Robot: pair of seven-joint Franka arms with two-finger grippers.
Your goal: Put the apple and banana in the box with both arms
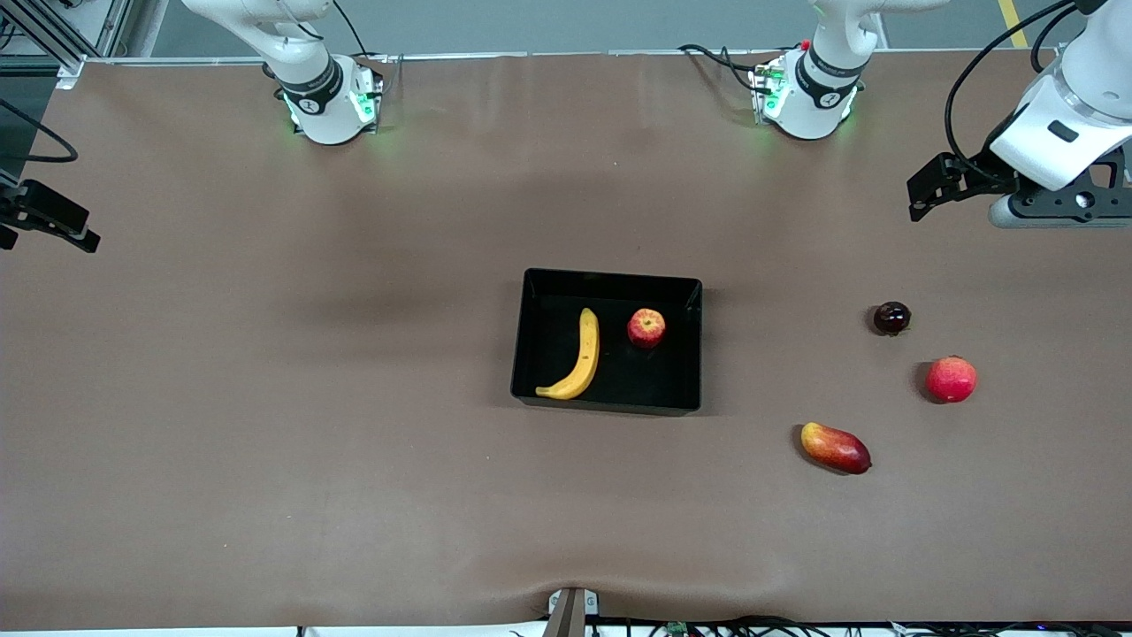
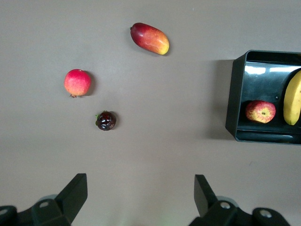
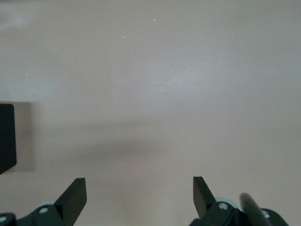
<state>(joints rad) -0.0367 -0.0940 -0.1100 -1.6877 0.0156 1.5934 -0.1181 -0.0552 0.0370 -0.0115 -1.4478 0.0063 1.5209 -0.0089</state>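
The box (image 1: pixel 681 292) holds the banana (image 1: pixel 580 358) beside the apple (image 1: pixel 646 327).

This is a robotics lab bench, not a home or a shop: two white arms are bolted by their bases (image 1: pixel 332 102) (image 1: pixel 800 102), green status lights glowing, along the 12 o'clock edge of a table (image 1: pixel 265 398) wrapped in plain brown sheeting. Black cables (image 1: pixel 973 80) trail off toward 1 o'clock, more wiring and a small mount (image 1: pixel 570 610) sit at the 6 o'clock edge, and aluminium framing (image 1: pixel 53 35) stands at 10 o'clock over a bare grey floor (image 1: pixel 575 22).
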